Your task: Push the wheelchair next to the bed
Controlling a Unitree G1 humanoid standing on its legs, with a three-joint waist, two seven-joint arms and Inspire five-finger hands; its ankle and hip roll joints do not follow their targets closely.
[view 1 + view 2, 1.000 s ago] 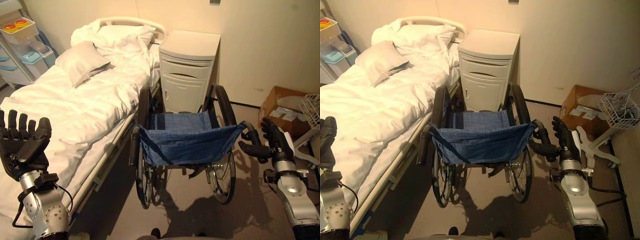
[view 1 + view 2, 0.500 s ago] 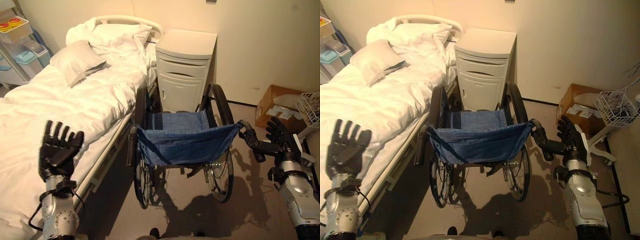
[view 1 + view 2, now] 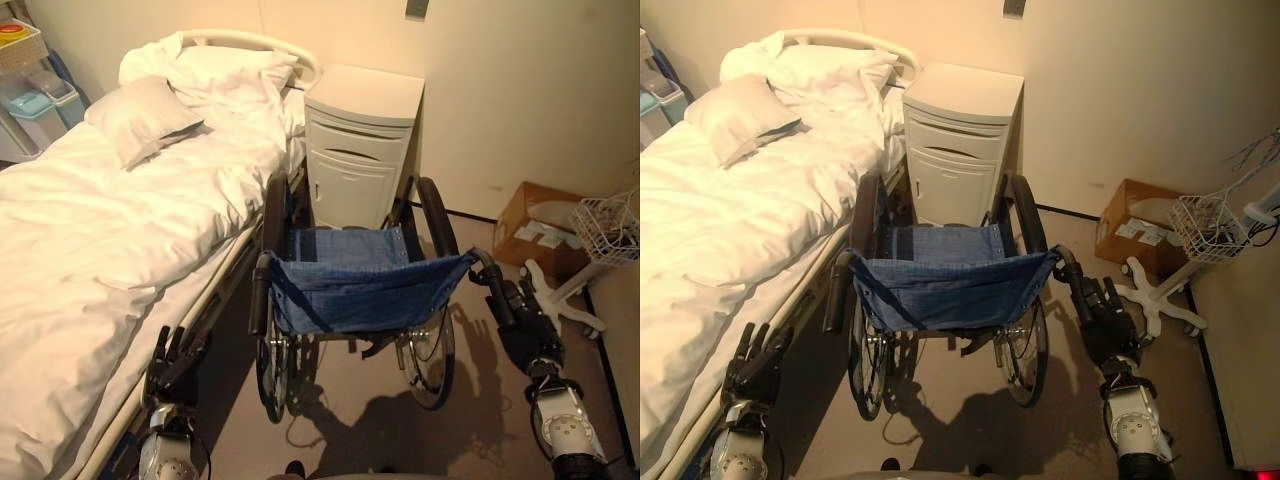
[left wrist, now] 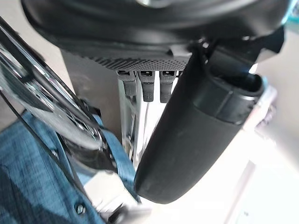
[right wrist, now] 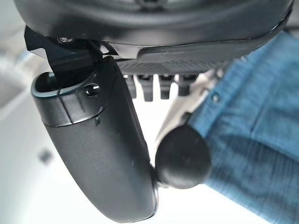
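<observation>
- Wheelchair [image 3: 355, 285] parked dead centre, blue sling seat facing away toward 12 o'clock, big wheels either side.
- Bed [image 3: 110, 230] running along its 9 o'clock side, frame rail just beside the near wheel, so pretty much alongside already.
- White bedside cabinet [image 3: 362, 145] right at the chair's 12 o'clock, looks touching or nearly so; no real room to roll further forward.
- Right hand [image 3: 525, 325] down at 4 o'clock, lined up on the right push handle [image 3: 487, 272]. From the wrist view, fingers [image 5: 154, 86] straight, thumb alongside the handle's round end, resting against it rather than wrapped.
- Left hand [image 3: 172, 362] low at 8 o'clock between bed rail and wheel, well apart from the left push handle [image 3: 260, 295]. Fingers [image 4: 148, 86] straight and relaxed, holding nothing.
- Cardboard box [image 3: 535, 225] and a white wire basket [image 3: 605, 225] off at 2 o'clock, out of the way.
- Guessing the step: hands reaching for the push handles, before any push.
- Next move, once on the handles: gentle shove toward 9 o'clock from the right handle, careful not to jam the wheel into the rail or ram the cabinet.
</observation>
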